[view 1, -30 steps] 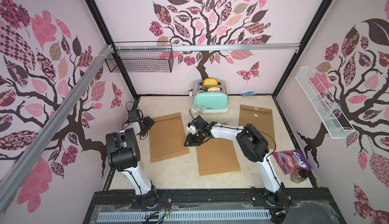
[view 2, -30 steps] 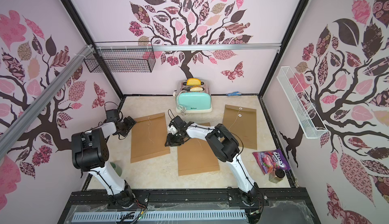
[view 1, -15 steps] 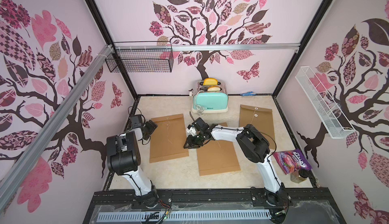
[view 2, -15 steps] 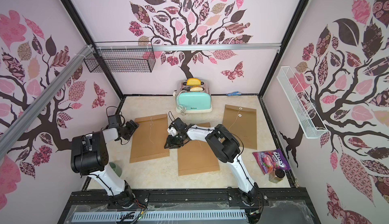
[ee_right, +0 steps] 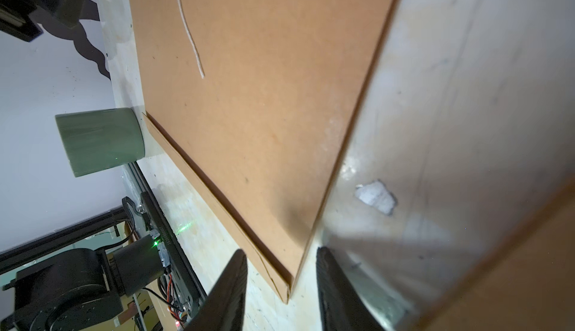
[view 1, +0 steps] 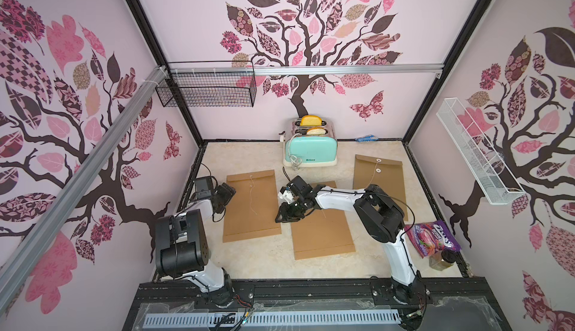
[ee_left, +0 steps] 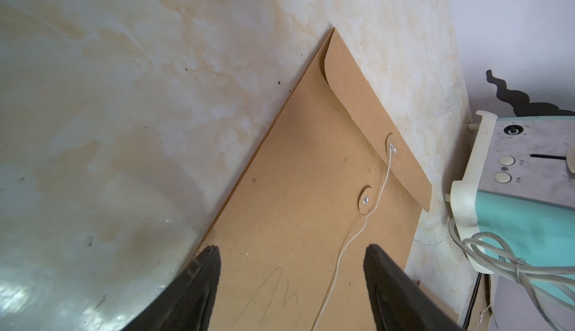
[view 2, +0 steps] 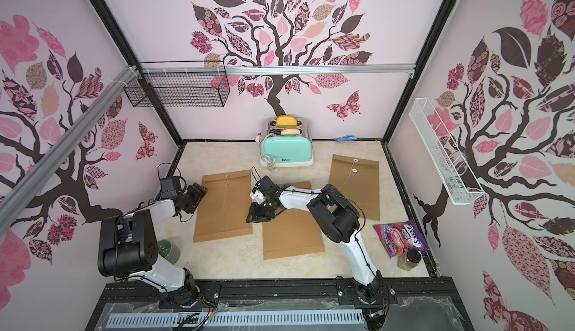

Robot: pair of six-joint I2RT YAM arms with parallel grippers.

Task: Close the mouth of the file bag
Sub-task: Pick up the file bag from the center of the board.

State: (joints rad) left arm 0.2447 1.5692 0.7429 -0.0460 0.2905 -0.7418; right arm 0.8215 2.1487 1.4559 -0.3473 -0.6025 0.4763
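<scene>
- Left gripper (ee_left: 292, 250): fingers spread wide, nothing between them. It hangs over the left long edge of the left file bag (view 1: 252, 205), pointing along the bag toward its mouth end.
- Right gripper (ee_right: 281, 251): fingers partly apart, clasping nothing. In a top view (view 1: 284, 217) it sits low over the strip of table between the left file bag and the middle file bag (view 1: 322, 236), close to the left bag's near right corner.
- Left file bag: flat on the table (view 1: 264, 261), with its flap (ee_left: 373, 111) folded down over the mouth. The string (ee_left: 351, 242) is fixed at the flap button (ee_left: 391, 145). It passes beside the body button (ee_left: 366, 200) without wrapping it, then trails loose down the bag's face.
- Middle file bag: flat; its far end is hidden under the right arm, so I cannot tell how the flap lies.
- Right file bag (view 1: 378, 177): flat, well apart from both grippers, flap down, string hanging loose.
- Small white scrap (ee_right: 376, 197) on the table between the left and middle bags.
- Green cup (ee_right: 99, 141): upright, near the left bag's near left corner.
- Toaster (view 1: 311, 153): behind the bags at the back wall, with bread in both slots.
- Snack pouch (view 1: 432, 237) and jar (view 1: 443, 259): at the table's near right corner, beside each other.
</scene>
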